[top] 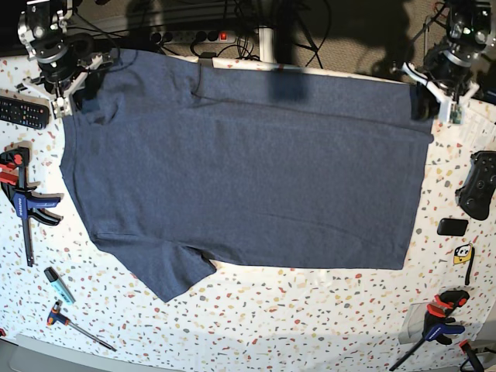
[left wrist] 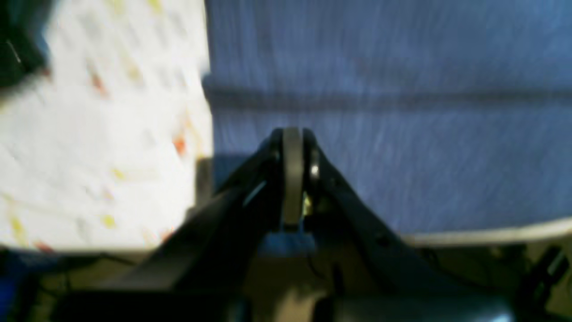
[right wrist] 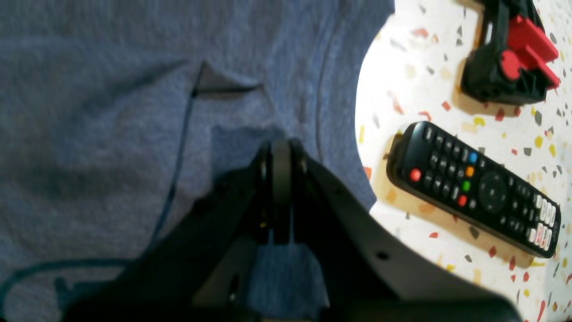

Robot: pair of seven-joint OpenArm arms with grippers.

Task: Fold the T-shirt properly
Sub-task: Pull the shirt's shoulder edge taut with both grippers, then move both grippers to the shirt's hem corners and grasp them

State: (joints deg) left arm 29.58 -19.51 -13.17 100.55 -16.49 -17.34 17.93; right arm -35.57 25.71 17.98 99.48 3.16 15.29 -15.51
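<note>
The dark navy T-shirt (top: 248,170) lies spread flat on the speckled white table (top: 310,318), plain side up, with one sleeve at the near left (top: 174,275). My left gripper (top: 428,105) is at the shirt's far right corner. In the left wrist view its fingers (left wrist: 292,134) are pressed together in the air above the blue cloth (left wrist: 380,156). My right gripper (top: 77,97) is at the far left corner by the other sleeve. In the right wrist view it (right wrist: 280,150) is shut in the air above the cloth (right wrist: 111,134) near a hem. No lettering shows.
A black remote (right wrist: 469,188) lies just left of the shirt and also shows in the base view (top: 22,112). A red-and-black clamp (right wrist: 514,53) is beside it. Bar clamps (top: 23,198), a marker (top: 58,284), and a screwdriver (top: 77,325) lie left; a game controller (top: 479,184) and another clamp (top: 438,322) lie right.
</note>
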